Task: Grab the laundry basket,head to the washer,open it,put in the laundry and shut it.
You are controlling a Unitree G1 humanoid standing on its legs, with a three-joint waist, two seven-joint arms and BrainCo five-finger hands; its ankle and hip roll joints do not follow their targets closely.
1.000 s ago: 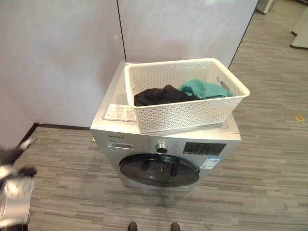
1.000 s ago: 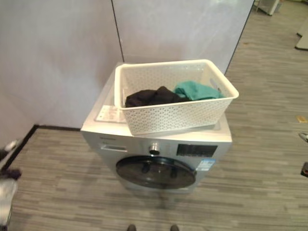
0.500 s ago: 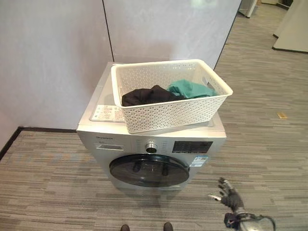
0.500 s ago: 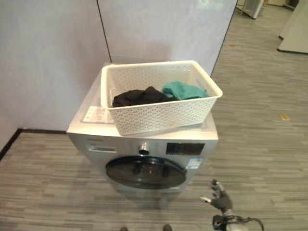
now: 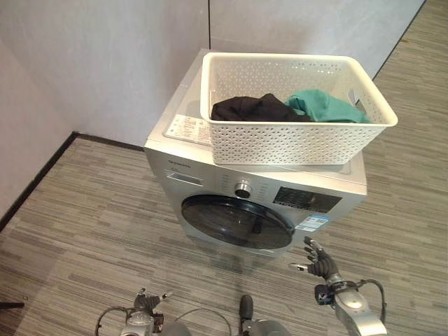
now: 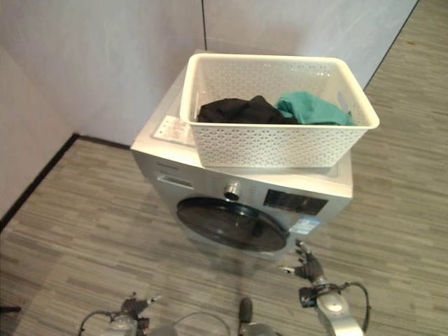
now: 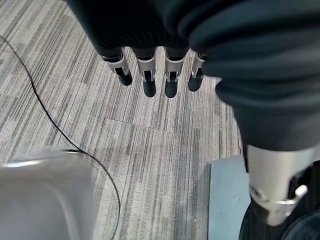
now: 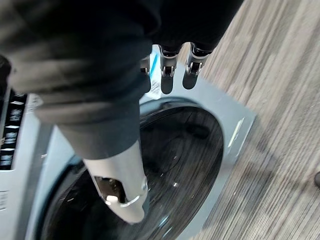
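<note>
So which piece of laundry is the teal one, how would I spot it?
Find the silver front-loading washing machine against the grey wall; a white perforated plastic basket sits on top. Inside lie two garments: the crumpled teal cloth is at the right end, beside the black garment.

- Both eye views are looking steeply down from the head at the washer (image 5: pixel 255 196) and the basket (image 6: pixel 278 112) on top, sharing nearly the same scene.
- Left wrist view is facing down along the left hand (image 7: pixel 150 65), over grey floor (image 7: pixel 125 145).
- Right wrist view is sitting very close, looking past the right hand (image 8: pixel 170 65) at the washer door (image 8: pixel 165 170).
</note>
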